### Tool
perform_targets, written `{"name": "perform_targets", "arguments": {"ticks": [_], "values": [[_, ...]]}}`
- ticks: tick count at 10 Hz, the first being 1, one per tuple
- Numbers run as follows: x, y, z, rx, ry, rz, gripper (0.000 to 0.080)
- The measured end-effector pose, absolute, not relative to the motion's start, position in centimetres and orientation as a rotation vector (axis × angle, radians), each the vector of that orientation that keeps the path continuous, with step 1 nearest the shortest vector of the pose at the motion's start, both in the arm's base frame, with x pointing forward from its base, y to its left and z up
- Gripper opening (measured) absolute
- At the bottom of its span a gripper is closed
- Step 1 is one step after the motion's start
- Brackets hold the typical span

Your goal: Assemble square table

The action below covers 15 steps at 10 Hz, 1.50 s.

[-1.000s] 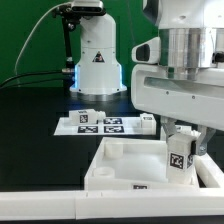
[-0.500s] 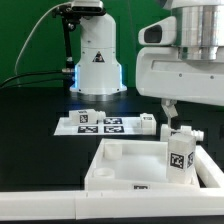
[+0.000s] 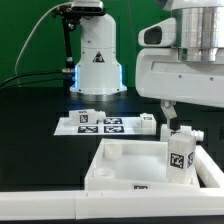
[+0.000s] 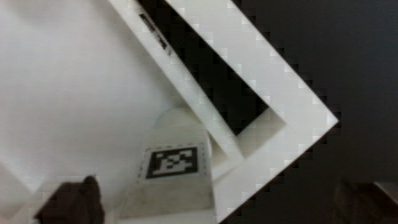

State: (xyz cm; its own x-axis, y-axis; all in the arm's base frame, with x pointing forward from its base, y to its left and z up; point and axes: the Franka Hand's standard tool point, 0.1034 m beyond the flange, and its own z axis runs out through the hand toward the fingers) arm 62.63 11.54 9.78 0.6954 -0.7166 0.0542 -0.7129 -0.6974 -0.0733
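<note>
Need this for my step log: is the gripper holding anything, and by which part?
Nothing is held. The gripper is open, its fingers apart from the leg standing upright in the slab's corner.

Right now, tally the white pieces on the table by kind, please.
Square tabletop: 1
Table leg, upright in the tabletop's corner: 1
Small white parts at the board, possibly legs: 2
Marker board: 1
Long white bar: 1
Table leg, lying behind the tabletop: 1
Total: 7
</note>
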Motion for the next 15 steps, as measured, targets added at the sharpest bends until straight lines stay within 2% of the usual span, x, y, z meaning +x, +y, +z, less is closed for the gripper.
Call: {"name": "perform_targets", "arguments": {"ticks": [3, 8, 11, 15], "values": [[58.5, 12.5, 10.5, -2.73, 1.415, -0.081, 0.0648], [58.3, 11.7, 10.0, -2.683, 1.489, -0.057, 0.0648], [52.5, 12.5, 9.4, -2.507, 1.771, 0.019, 0.0648], [52.6, 13.3, 9.3, -2.546, 1.734, 0.023, 0.0648]]}}
